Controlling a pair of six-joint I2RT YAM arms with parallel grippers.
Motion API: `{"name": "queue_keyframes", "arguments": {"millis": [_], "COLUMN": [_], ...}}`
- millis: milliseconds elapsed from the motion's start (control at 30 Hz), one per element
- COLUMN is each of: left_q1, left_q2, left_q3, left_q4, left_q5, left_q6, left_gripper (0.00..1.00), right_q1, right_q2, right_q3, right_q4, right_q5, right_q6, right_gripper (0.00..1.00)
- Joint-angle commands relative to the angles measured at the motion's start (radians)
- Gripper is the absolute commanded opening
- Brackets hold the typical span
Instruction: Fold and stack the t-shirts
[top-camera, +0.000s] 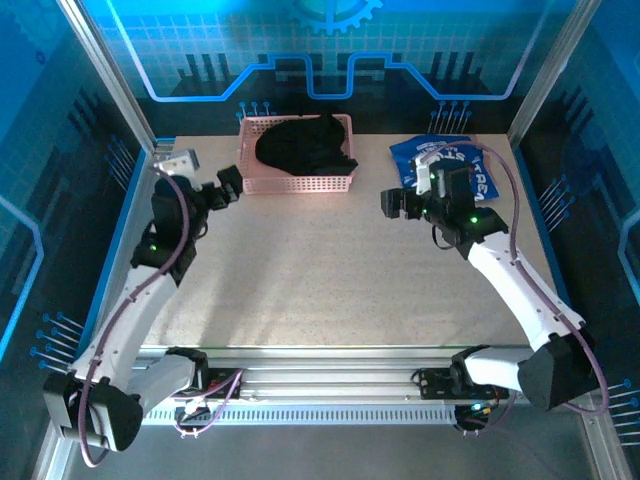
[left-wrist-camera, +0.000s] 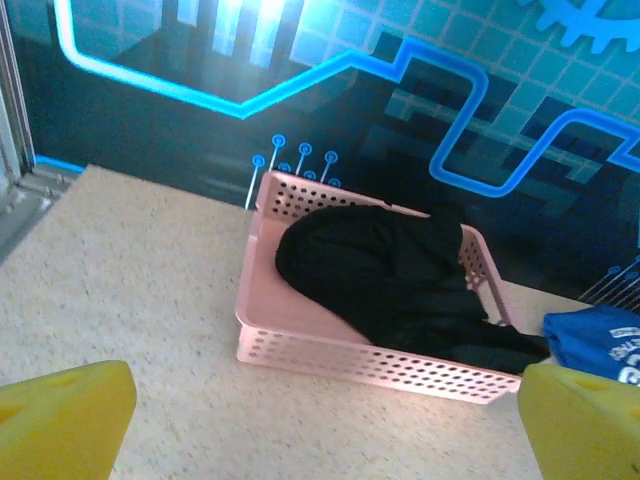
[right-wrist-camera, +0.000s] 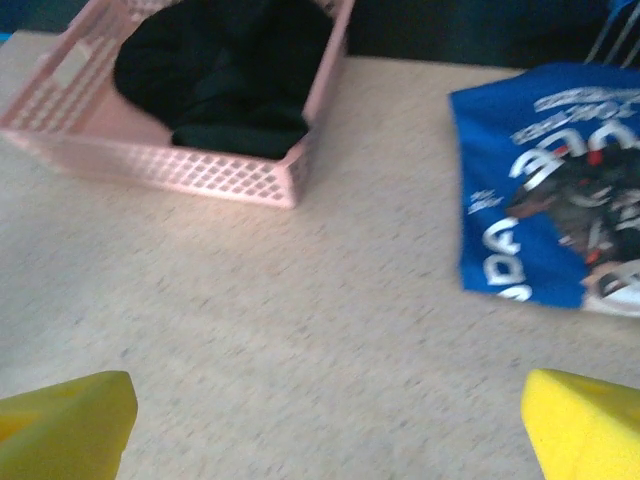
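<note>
Looking down at a speckled surface (top-camera: 320, 290) here. Far side, a bit left of center: a pink basket (top-camera: 300, 185) with holes all along the walls, sitting flat. Stuffed inside it, the black t-shirt (top-camera: 305, 145), bunched up in a heap and filling most of the basket. Definitely not folded.

Over at the far right: the blue t-shirt (right-wrist-camera: 545, 180), lying flat on the surface, well apart from the basket with bare surface between them. White lettering and a dark-and-white graphic facing up. Looks like a rough rectangle, but hard to say for sure with the right arm (top-camera: 510, 270) covering part of it from above.

Then the left end effector (top-camera: 228, 187): hanging just to the near left of the basket's near-left corner and pointing at it. Spread wide, gripping nothing. From the left wrist, yellow fingers (left-wrist-camera: 60, 420) way out at both bottom corners, with the basket and black shirt straight ahead between them.

Same deal with the right end effector (top-camera: 398, 205): hovering just to the near left of the blue shirt, released all the way and empty. From the right wrist, its fingers (right-wrist-camera: 585, 425) at the bottom corners, bare surface in between, basket at the far left and blue shirt at the far right.

No contact with any cloth on either side. Shirts apart, not stacked.
</note>
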Motion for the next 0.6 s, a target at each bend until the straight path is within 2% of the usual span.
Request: {"name": "queue_keyframes", "arguments": {"millis": [0, 133, 233, 400, 500, 567], "left_q1": [-0.001, 0.025, 0.089, 0.159, 0.178, 0.188], "left_q2": [0.122, 0.320, 0.462, 0.675, 0.774, 0.838], "left_q3": [0.148, 0.369, 0.474, 0.625, 0.677, 0.702], "left_q4": [-0.424, -0.585, -0.605, -0.581, -0.522, -0.487], "left_q5": [0.061, 0.127, 0.217, 0.281, 0.329, 0.373], "left_q6": [-0.138, -0.119, -0.120, -0.120, -0.126, -0.136], "left_gripper": [0.99, 0.99, 0.99, 0.97, 0.90, 0.77], "right_q1": [0.043, 0.093, 0.104, 0.138, 0.151, 0.163], "right_q2": [0.035, 0.150, 0.271, 0.490, 0.594, 0.663], "right_q3": [0.088, 0.241, 0.363, 0.598, 0.710, 0.782], "right_q4": [-0.176, -0.253, -0.281, -0.334, -0.341, -0.347], "right_q5": [-0.111, -0.171, -0.262, -0.298, -0.335, -0.340], "right_q6": [0.045, 0.041, 0.041, 0.040, 0.066, 0.098], "right_gripper": [1.00, 1.00, 1.00, 1.00, 1.00, 0.99]}}
